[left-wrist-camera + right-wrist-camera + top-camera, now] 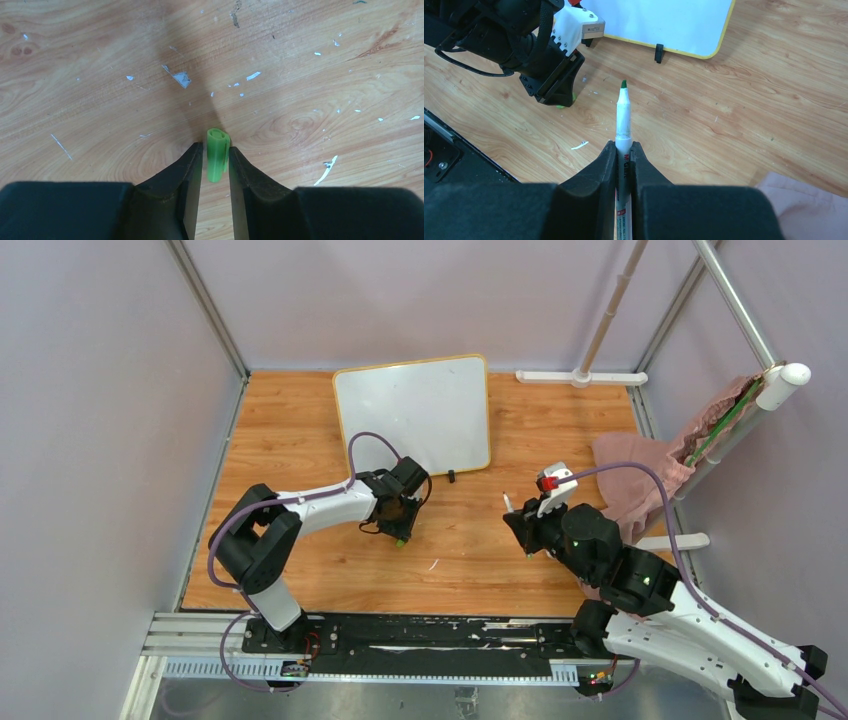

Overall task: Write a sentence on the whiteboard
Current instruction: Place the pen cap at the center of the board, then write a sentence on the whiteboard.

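Whiteboard (412, 412): blank, at the far middle of the table (560, 440), ahead and left of the right gripper (624, 147), clamped on a green marker (623, 120) tipped towards it; left gripper (216, 162) nearer, straddling a green cap (218, 152), grip unclear.

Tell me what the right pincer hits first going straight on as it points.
The marker gripped in the right pincer leads. Its green tip aims from well above the table toward the near rim of the whiteboard, beside the clip foot. Probably wood first, then rim; depth is unclear.
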You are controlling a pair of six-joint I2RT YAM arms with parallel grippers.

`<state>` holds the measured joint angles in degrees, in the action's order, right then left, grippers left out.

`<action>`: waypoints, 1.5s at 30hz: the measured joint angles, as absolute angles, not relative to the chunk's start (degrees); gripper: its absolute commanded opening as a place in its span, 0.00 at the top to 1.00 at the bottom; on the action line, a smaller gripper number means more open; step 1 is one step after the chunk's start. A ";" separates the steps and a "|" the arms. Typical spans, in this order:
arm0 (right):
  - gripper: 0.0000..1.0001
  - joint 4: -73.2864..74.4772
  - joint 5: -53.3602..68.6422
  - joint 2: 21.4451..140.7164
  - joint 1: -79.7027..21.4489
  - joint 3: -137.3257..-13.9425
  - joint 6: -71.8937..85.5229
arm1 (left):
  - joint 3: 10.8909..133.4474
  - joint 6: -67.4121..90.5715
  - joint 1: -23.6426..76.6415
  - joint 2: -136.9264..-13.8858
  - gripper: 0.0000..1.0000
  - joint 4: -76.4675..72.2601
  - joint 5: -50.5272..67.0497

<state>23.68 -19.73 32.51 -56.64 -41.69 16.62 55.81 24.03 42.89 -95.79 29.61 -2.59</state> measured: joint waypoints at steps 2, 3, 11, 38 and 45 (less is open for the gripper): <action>1.00 23.68 -19.73 32.49 -56.62 -41.69 16.62 | 55.81 24.12 42.89 -95.79 0.66 29.54 -2.55; 1.00 23.68 -19.70 32.51 -56.62 -41.69 16.62 | 55.81 24.14 42.89 -95.79 0.65 29.50 -2.55; 1.00 23.73 -19.73 32.53 -56.64 -41.69 16.64 | 55.94 24.05 42.89 -94.89 0.57 29.80 -4.16; 1.00 17.06 10.28 44.95 -56.64 -49.45 9.93 | 41.25 19.84 42.96 -34.63 0.17 3.20 2.76; 1.00 23.33 22.31 56.27 -56.75 -61.19 6.61 | 44.51 7.51 42.96 -33.28 0.16 5.37 21.52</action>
